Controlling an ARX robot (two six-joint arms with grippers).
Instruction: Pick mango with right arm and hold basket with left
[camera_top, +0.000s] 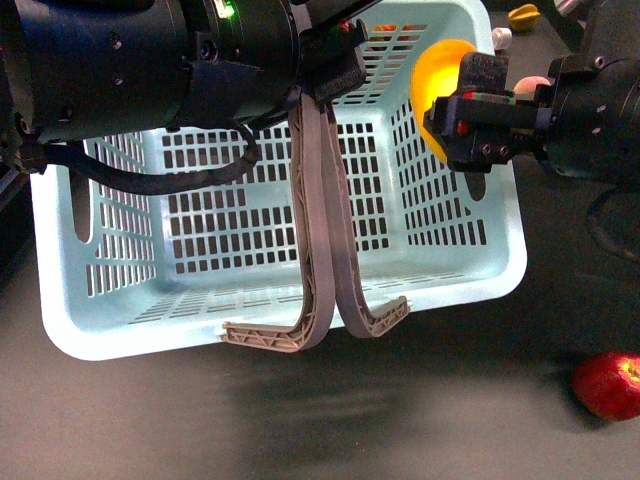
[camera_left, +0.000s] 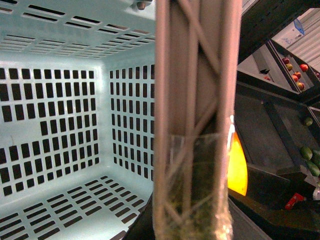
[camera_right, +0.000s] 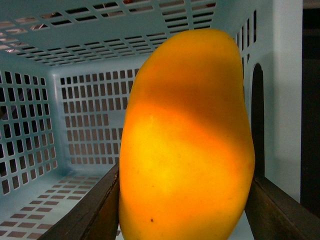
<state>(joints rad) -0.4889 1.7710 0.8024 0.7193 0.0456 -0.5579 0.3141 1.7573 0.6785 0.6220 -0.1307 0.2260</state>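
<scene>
The light-blue slotted basket (camera_top: 130, 340) is tipped toward me, its opening facing the camera. My left gripper (camera_top: 322, 85) is shut on the basket's grey-brown handles (camera_top: 322, 230), which run down the middle of the left wrist view (camera_left: 195, 100). My right gripper (camera_top: 455, 115) is shut on the yellow-orange mango (camera_top: 437, 80) and holds it at the basket's right wall, by the opening. In the right wrist view the mango (camera_right: 187, 145) stands between the two dark fingers (camera_right: 87, 210), with the basket's inside behind it. The mango also shows in the left wrist view (camera_left: 237, 165).
A red apple (camera_top: 608, 385) lies on the dark table at the front right. A yellow fruit (camera_top: 523, 15) and a white object (camera_top: 501, 38) lie behind the basket at the far right. Shelves with fruit (camera_left: 295, 75) stand in the background.
</scene>
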